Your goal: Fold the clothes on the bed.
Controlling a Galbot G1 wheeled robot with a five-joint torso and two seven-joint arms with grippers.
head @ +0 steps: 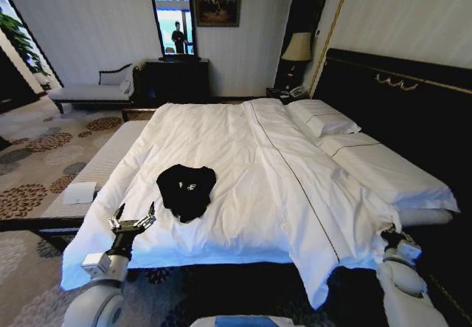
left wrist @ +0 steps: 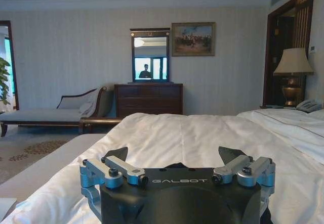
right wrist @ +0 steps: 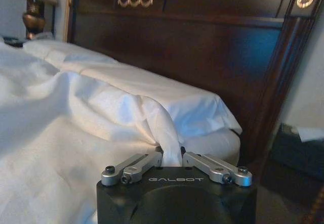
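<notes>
A crumpled black T-shirt, the clothes, lies on the white duvet of the bed, near its front edge and left of centre. My left gripper is open and hovers at the duvet's front left edge, a little to the left of and nearer than the shirt. In the left wrist view, the left gripper points across the bed with nothing between its spread fingers. My right gripper is at the bed's front right corner. In the right wrist view, the right gripper is shut on a fold of the white duvet.
The dark wooden headboard and white pillows run along the right. A padded bench with a white sheet of paper flanks the bed's left side. Farther off stand a grey chaise, a dark dresser and a lamp.
</notes>
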